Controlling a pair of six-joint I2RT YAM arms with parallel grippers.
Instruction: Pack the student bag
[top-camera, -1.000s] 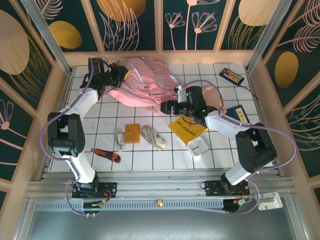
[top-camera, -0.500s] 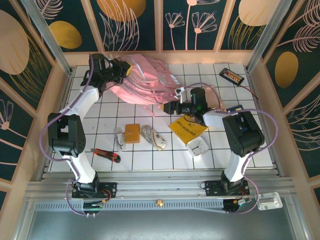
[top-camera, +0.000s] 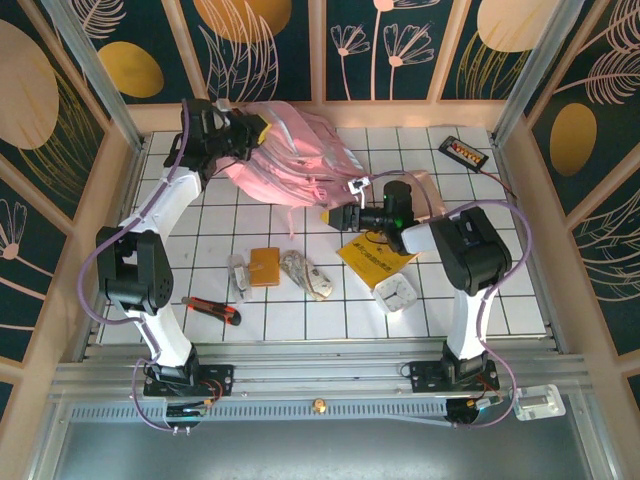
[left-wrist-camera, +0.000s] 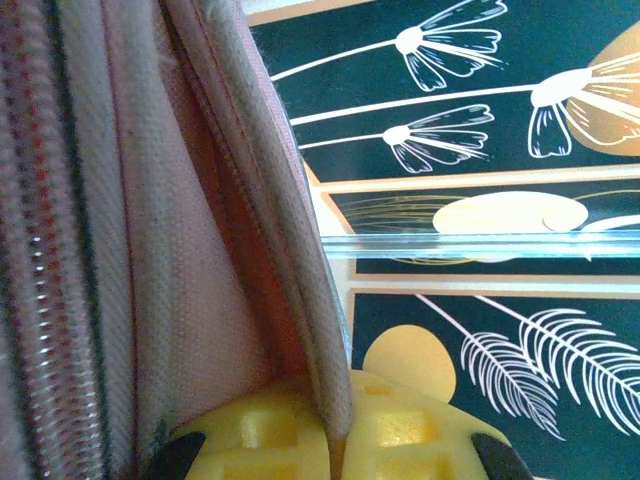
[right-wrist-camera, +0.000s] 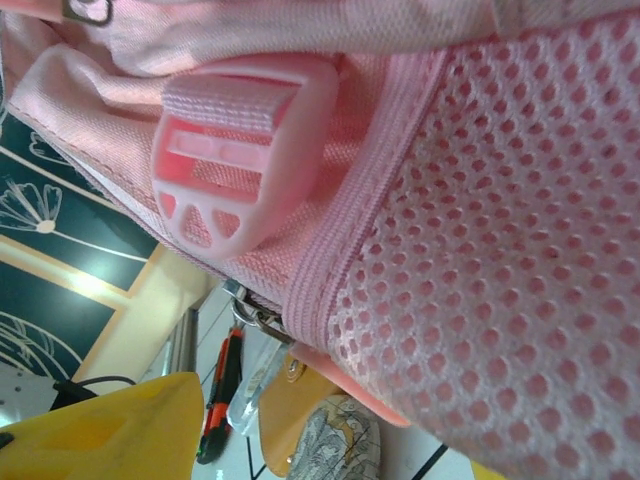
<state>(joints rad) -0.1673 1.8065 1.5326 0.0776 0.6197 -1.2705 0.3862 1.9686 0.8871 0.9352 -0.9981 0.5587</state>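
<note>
The student bag (top-camera: 290, 165), a big pink backpack, lies tilted at the back of the tiled table. My left gripper (top-camera: 252, 130) is raised at the bag's top left and is shut on a fabric edge. In the left wrist view that edge (left-wrist-camera: 300, 250) runs down between the yellow fingers (left-wrist-camera: 420, 440). My right gripper (top-camera: 330, 215) is open at the bag's lower right side. Close in front of its jaws are the pink mesh (right-wrist-camera: 500, 250) and a pink strap buckle (right-wrist-camera: 240, 150). One yellow finger (right-wrist-camera: 110, 430) shows at the lower left.
On the tiles in front of the bag lie a tan wallet (top-camera: 265, 266), a patterned pouch (top-camera: 305, 272), a yellow booklet (top-camera: 375, 260), a white case (top-camera: 397, 293) and a red-and-black utility knife (top-camera: 212, 311). A black device (top-camera: 464, 151) sits at the back right.
My left gripper has lifted the bag's edge up and back, bunching the bag toward the rear. The right arm's elbow has swung in, and its gripper has turned and dropped a little beside the bag.
</note>
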